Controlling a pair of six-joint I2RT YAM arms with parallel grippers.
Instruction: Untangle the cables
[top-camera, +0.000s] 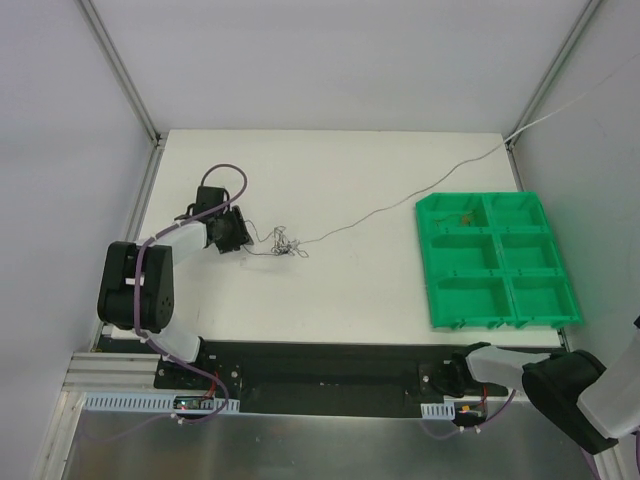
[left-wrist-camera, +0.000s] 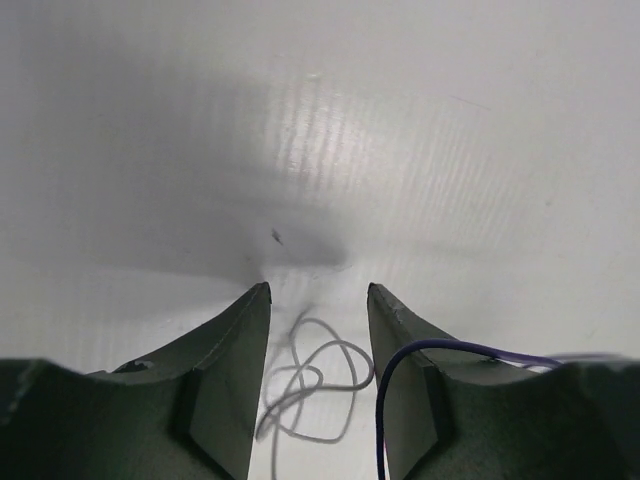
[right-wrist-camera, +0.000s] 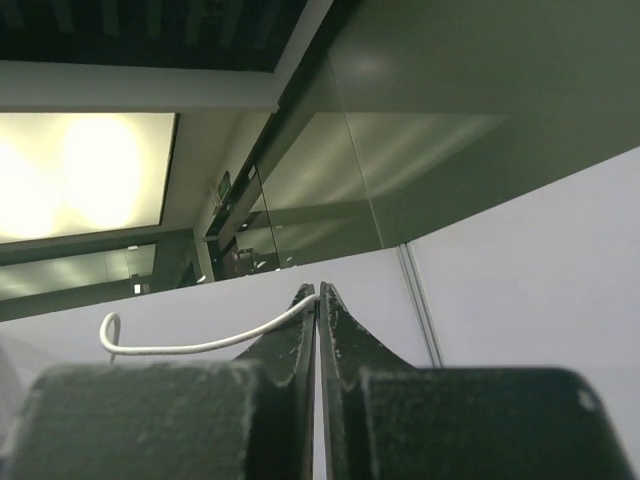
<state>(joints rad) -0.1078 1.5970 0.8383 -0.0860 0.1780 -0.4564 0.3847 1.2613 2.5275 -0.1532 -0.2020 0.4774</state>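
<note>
Right gripper (top-camera: 443, 378) is clenched high above the table; left gripper (top-camera: 242, 236), released, straddles loops of the cables (top-camera: 285, 246); green tray (top-camera: 470, 297) holds an orange scrap (top-camera: 465, 213) in its far-left compartment.

Left arm (top-camera: 135, 285) at nine o'clock and right arm (top-camera: 560, 385) at five: black joints, pale grey shells, a thin purple cable (top-camera: 228, 167) looping along. Left pincer (left-wrist-camera: 318, 290) and right pincer (right-wrist-camera: 318, 292) carry dark, matte, wedge-shaped fingers.
</note>
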